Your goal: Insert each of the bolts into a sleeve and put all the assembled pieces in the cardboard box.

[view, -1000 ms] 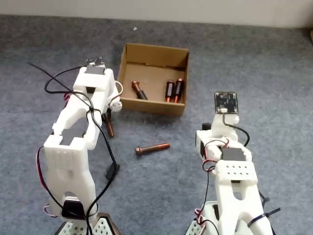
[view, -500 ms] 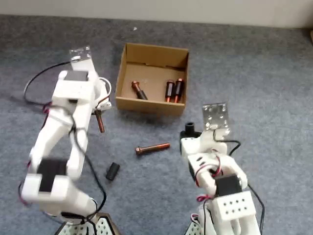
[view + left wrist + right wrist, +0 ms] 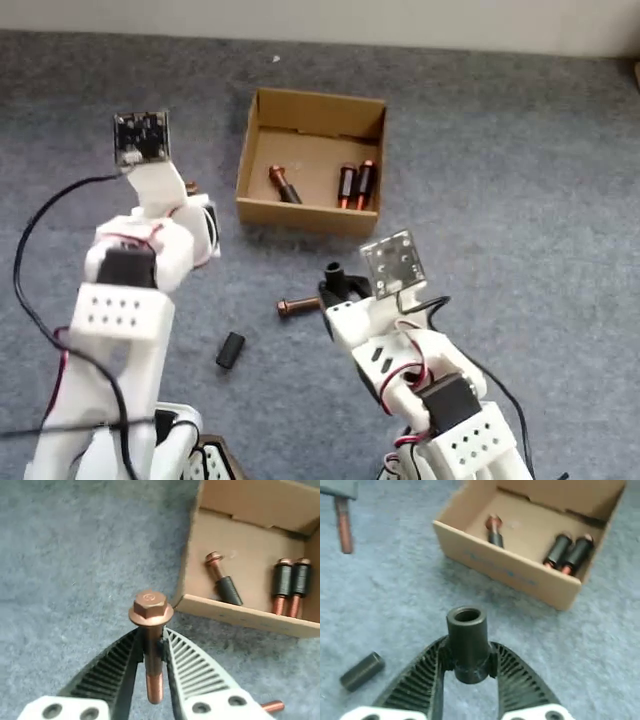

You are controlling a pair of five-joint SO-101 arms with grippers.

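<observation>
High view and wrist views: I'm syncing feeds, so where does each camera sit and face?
High view: fixed above the floor, looking down on both arms and the cardboard box.
Left wrist view: on the left wrist, looking along the left gripper, shut on a bolt, towards the box.
Right wrist view: on the right wrist, looking along the right gripper, shut on a sleeve, towards the box.
Shared: both wrist views show three assembled pieces in the box.
</observation>
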